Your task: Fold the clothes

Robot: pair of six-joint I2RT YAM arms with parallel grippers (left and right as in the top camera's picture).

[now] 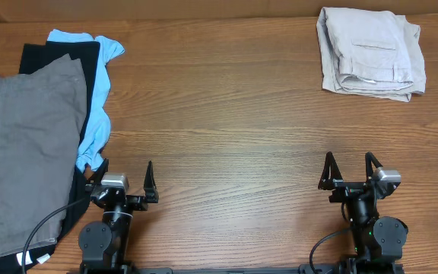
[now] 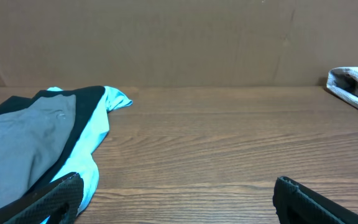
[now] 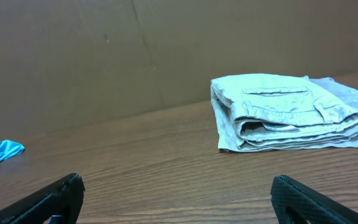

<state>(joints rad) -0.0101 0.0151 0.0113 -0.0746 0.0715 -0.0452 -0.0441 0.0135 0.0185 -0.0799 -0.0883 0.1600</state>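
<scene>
At nine o'clock the grey woven shorts (image 1: 25, 152) lie as a flat, rumpled rectangle on the wood-grain tabletop (image 1: 226, 114); left tool (image 1: 126, 167) and right tool (image 1: 349, 160) both spread apart, empty.

One grey shorts (image 1: 21, 152), three other garments (image 1: 369, 52) (image 1: 55, 52) (image 1: 96, 133), two claws (image 1: 126, 169) (image 1: 349, 161)

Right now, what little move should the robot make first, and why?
Probably the left pincer should reach left to the grey shorts. They lie unfolded on top of the pile, over a black garment. That pincer is the nearer one and stands open and empty. The beige shorts already look folded.
</scene>
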